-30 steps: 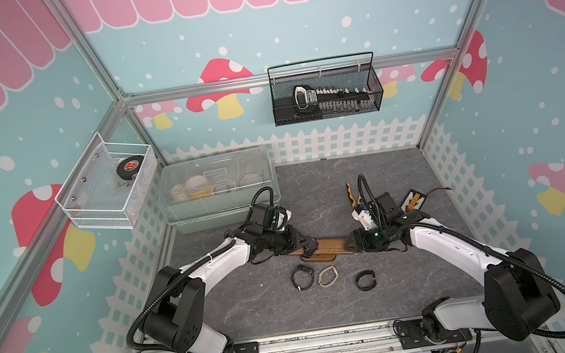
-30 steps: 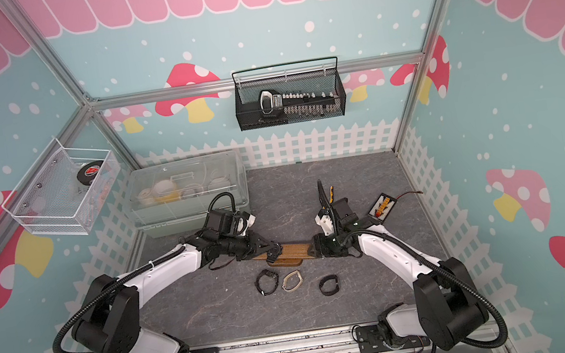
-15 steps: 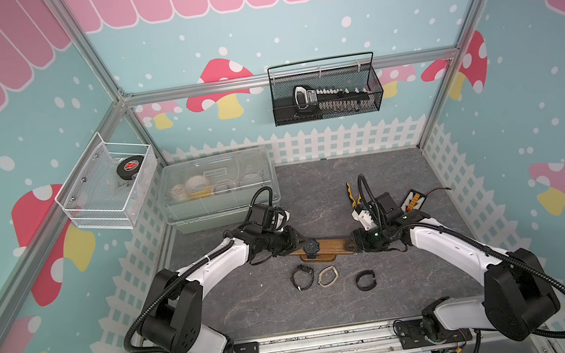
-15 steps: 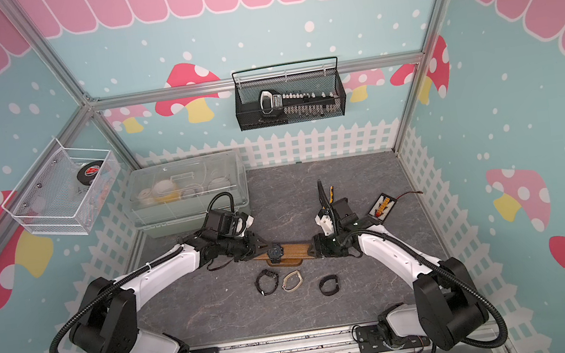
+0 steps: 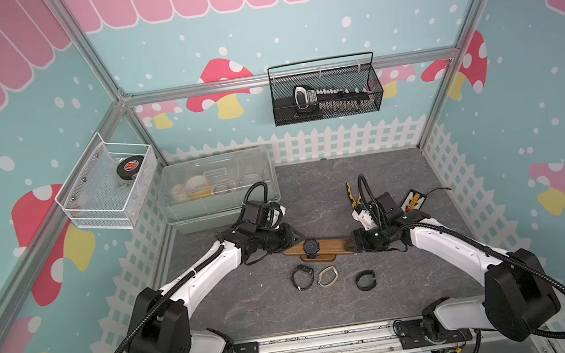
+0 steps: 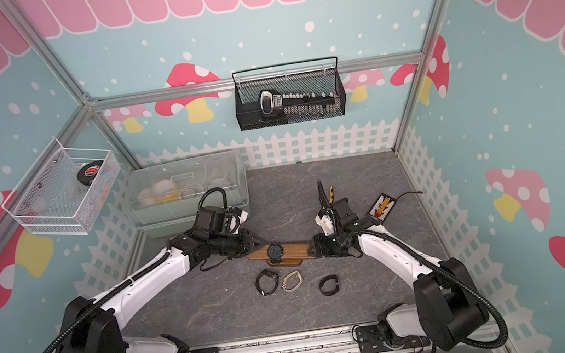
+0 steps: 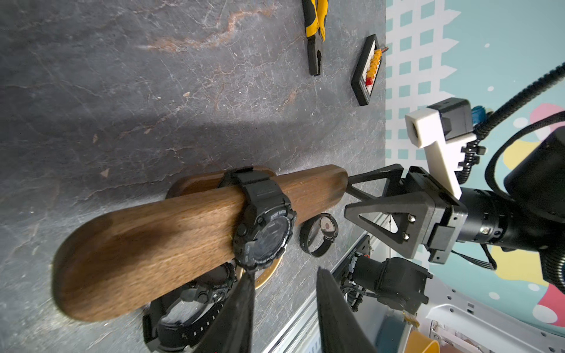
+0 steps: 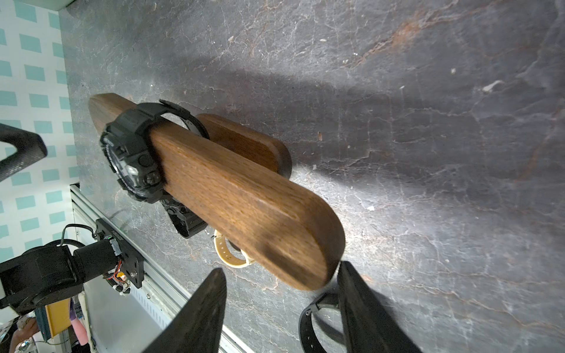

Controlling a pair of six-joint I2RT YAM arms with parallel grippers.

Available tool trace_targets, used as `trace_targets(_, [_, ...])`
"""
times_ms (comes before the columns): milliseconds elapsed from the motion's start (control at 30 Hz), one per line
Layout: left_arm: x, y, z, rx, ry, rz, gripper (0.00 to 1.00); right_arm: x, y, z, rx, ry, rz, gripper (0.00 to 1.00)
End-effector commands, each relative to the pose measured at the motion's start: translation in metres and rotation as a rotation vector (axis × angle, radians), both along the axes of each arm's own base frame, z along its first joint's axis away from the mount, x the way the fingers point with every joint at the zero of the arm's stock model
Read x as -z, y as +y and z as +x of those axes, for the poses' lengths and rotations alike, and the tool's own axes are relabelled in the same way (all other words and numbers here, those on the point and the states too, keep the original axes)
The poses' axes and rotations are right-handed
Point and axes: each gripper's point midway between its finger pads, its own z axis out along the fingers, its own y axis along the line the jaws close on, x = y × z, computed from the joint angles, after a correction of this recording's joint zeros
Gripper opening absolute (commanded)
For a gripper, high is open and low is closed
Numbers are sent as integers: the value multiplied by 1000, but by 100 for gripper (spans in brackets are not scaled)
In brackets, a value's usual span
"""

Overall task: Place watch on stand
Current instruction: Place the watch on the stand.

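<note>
Watch (image 7: 264, 226) circles stand (image 7: 153, 244); only wrist views show left hand (image 7: 284, 273), right hand (image 8: 281, 269) both released.

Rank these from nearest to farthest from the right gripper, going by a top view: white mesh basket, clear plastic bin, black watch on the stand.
From the right gripper:
1. black watch, on the stand just beside it.
2. clear plastic bin, at the table's back left.
3. white mesh basket, on the left wall.
</note>
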Motion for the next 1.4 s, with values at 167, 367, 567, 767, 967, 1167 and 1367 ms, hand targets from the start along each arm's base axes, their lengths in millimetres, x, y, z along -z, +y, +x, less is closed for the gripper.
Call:
trace_targets(167, [-10,6,-12,9,-25,18,32,-2,-5,-10,2,-4,-9,58])
trace_targets(367, [-11,8,-26,18,-45,61,33,1,-13,-16,22,-7,-34,59])
trace_targets(567, [-10,-1,-36,48,-64,87,33,11,-25,-27,46,7,-82,59])
trace_targets(767, [-6,-25,-48,118,-73,117,33,21,-36,-36,65,21,-123,59])
trace_targets(967, [2,-64,-65,224,-70,151,33,23,-47,-39,100,5,-170,58])
trace_targets(1167, [9,-102,-79,319,-60,163,31,25,-53,-42,106,-1,-192,57])
trace_targets(1367, [13,-120,-83,352,-54,166,31,34,-59,-53,90,30,-224,57])
